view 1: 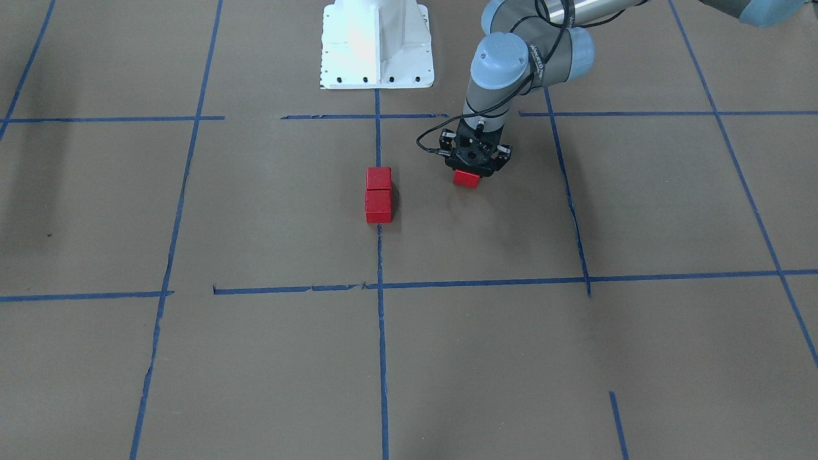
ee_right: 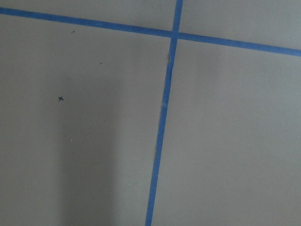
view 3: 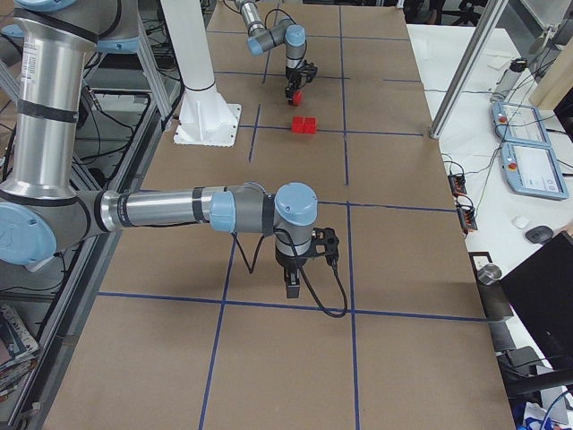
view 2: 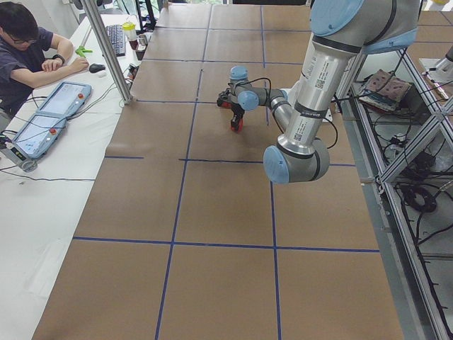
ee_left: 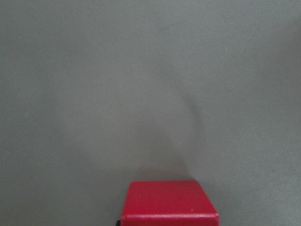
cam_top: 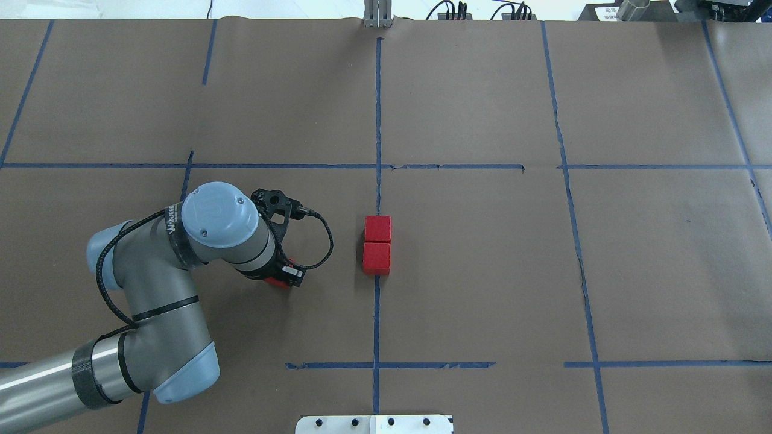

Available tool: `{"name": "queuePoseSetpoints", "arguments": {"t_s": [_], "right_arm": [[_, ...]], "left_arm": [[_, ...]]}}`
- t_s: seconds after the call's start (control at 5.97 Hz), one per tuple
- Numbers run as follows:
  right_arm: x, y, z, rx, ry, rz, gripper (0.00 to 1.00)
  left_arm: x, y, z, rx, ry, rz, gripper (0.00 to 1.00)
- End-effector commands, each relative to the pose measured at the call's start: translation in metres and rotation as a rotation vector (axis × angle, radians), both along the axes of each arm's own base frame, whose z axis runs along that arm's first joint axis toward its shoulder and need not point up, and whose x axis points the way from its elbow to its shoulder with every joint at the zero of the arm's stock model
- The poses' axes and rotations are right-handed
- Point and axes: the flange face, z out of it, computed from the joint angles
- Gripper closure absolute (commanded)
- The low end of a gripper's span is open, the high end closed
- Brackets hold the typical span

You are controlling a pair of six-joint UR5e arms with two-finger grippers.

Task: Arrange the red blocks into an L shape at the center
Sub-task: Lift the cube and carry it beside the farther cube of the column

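Two red blocks lie touching in a short line on the blue centre tape line; they also show in the overhead view and the exterior right view. My left gripper points down and is shut on the third red block, which hangs just above the paper, apart from the pair, on my left of them. That block fills the bottom of the left wrist view. My right gripper shows only in the exterior right view, far from the blocks; I cannot tell whether it is open or shut.
The robot's white base stands at the table's edge behind the blocks. Brown paper with blue tape lines covers the table. An operator sits at a side desk beyond the table.
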Motion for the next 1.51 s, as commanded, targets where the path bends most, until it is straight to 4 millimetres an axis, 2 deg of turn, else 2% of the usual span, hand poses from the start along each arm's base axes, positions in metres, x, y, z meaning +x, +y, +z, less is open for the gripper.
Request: {"name": "queuePoseSetpoints", "arguments": {"t_s": [0.0, 0.33, 0.5, 0.67, 1.0, 1.17, 1.34], "right_arm": [[0.0, 0.0, -0.001, 0.002, 0.0, -0.001, 0.0], [0.0, 0.0, -0.002, 0.004, 0.0, 0.0, 0.0], [0.0, 0.0, -0.002, 0.004, 0.0, 0.0, 0.0], [0.0, 0.001, 0.0, 0.001, 0.003, 0.0, 0.0], [0.0, 0.001, -0.001, 0.001, 0.0, 0.0, 0.0], [0.0, 0.001, -0.001, 0.003, 0.0, -0.001, 0.0], [0.0, 0.001, -0.001, 0.005, 0.0, -0.001, 0.0]], "left_arm": [[-0.008, -0.025, -0.042, -0.097, -0.032, -0.118, 0.64], [-0.031, -0.044, -0.048, -0.246, -0.045, -0.301, 0.68], [-0.034, -0.047, -0.052, -0.399, -0.023, -0.465, 0.7], [-0.036, -0.045, -0.067, -0.526, 0.014, -0.594, 0.73], [-0.03, -0.046, -0.098, -0.84, 0.078, -0.886, 0.76], [-0.025, -0.052, -0.109, -0.997, 0.099, -1.033, 0.76], [-0.016, -0.068, -0.115, -1.127, 0.104, -1.172, 0.76]]}}
